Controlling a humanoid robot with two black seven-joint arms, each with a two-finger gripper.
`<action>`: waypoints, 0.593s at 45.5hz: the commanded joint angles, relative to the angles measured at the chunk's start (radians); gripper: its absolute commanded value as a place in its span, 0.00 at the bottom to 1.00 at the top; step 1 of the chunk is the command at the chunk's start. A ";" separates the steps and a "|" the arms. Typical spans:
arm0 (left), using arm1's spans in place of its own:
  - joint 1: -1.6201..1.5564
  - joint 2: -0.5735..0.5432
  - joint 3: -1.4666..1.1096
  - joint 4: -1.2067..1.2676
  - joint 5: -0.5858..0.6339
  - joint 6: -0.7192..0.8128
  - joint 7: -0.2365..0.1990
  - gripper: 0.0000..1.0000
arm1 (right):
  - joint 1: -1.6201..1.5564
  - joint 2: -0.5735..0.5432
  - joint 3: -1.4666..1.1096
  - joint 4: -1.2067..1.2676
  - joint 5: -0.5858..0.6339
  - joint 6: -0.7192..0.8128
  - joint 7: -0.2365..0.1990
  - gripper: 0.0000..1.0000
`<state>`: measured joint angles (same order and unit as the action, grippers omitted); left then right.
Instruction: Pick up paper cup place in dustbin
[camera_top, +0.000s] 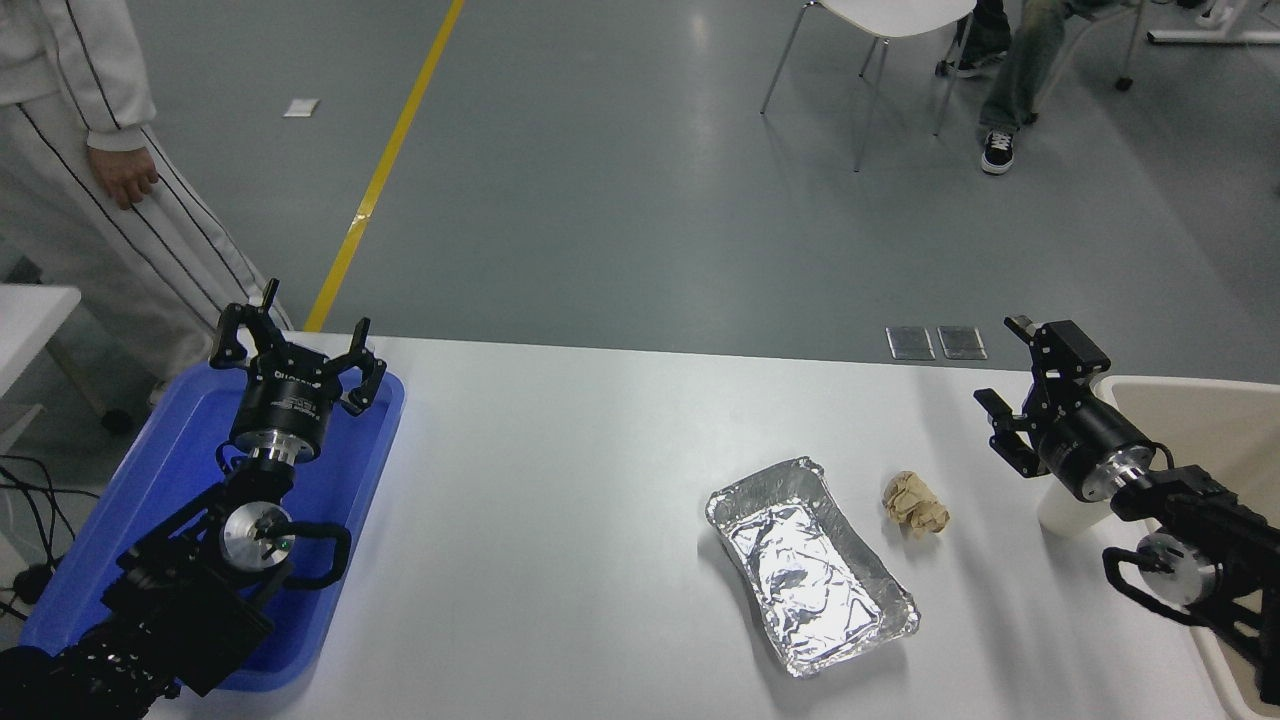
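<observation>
The right tool hung over the white surface with its fingers spread wide and nothing between them. The paper cup stood upright on the surface just behind and below the tool, its top hidden by the tool's wrist. The beige dustbin sat just to the tool's right, at the surface's edge. A crumpled paper ball lay to the tool's left and nearer the robot, with a foil tray just to its left. The left tool hung with its fingers spread, holding nothing, over a blue tray well off to the left.
</observation>
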<state>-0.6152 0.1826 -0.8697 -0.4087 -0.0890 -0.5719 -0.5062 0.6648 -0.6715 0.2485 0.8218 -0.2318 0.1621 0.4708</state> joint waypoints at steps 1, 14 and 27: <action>0.000 0.000 0.000 0.001 0.000 0.001 0.001 1.00 | 0.114 -0.102 -0.231 0.039 -0.001 0.011 0.000 1.00; 0.000 0.000 0.000 0.001 0.000 0.001 0.000 1.00 | 0.321 -0.157 -0.632 0.054 0.000 0.031 0.000 1.00; 0.000 0.000 0.000 0.001 0.000 0.001 0.000 1.00 | 0.484 -0.223 -0.842 0.109 0.000 0.158 -0.001 1.00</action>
<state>-0.6150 0.1826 -0.8698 -0.4082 -0.0890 -0.5706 -0.5057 1.0076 -0.8431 -0.3948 0.8918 -0.2317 0.2182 0.4701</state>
